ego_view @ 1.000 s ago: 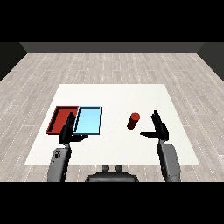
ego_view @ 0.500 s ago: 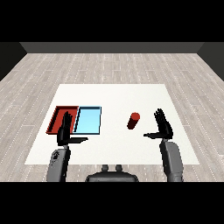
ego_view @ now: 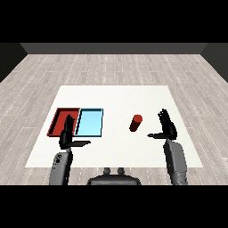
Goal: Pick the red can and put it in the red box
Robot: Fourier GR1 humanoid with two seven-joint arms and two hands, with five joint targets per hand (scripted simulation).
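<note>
The small red cylindrical can (ego_view: 136,123) stands at the frame's centre-right, ungrasped. The reach step is judged in hand: the open right hand (ego_view: 167,128) must be closed round it. The left hand (ego_view: 67,135) is open too.

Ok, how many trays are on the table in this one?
2. The red tray lies at the table's left; the light blue tray sits right beside it, toward the red can. Nothing seems hidden.

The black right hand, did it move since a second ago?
Yes. The black right hand has drifted a little to the right and up in the view, away from the small red can, which stands where it was.
</note>
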